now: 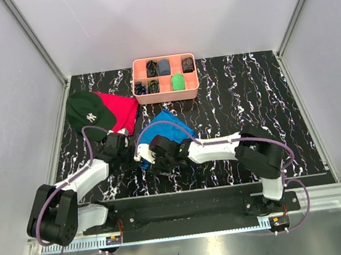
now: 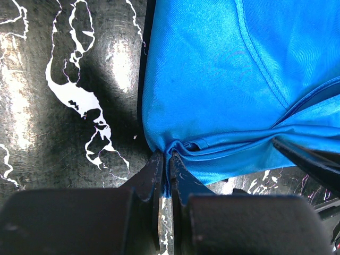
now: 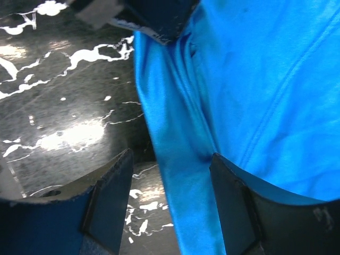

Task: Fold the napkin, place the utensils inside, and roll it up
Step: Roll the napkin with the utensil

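The bright blue napkin (image 1: 163,130) lies crumpled on the black marbled table between the two arms. In the left wrist view the left gripper (image 2: 166,159) is shut on a corner of the napkin (image 2: 223,79). In the top view this gripper (image 1: 131,150) is at the napkin's left edge. The right gripper (image 3: 172,170) is open, its jaws on either side of a fold of the napkin (image 3: 249,85); it sits at the napkin's near edge (image 1: 155,157). The teal-green utensils are not visible in any view.
A pink tray (image 1: 167,92) with several small items stands at the back centre. A dark green cap (image 1: 89,111) lies on a red cloth (image 1: 122,109) at the back left. Grey walls enclose the table on three sides.
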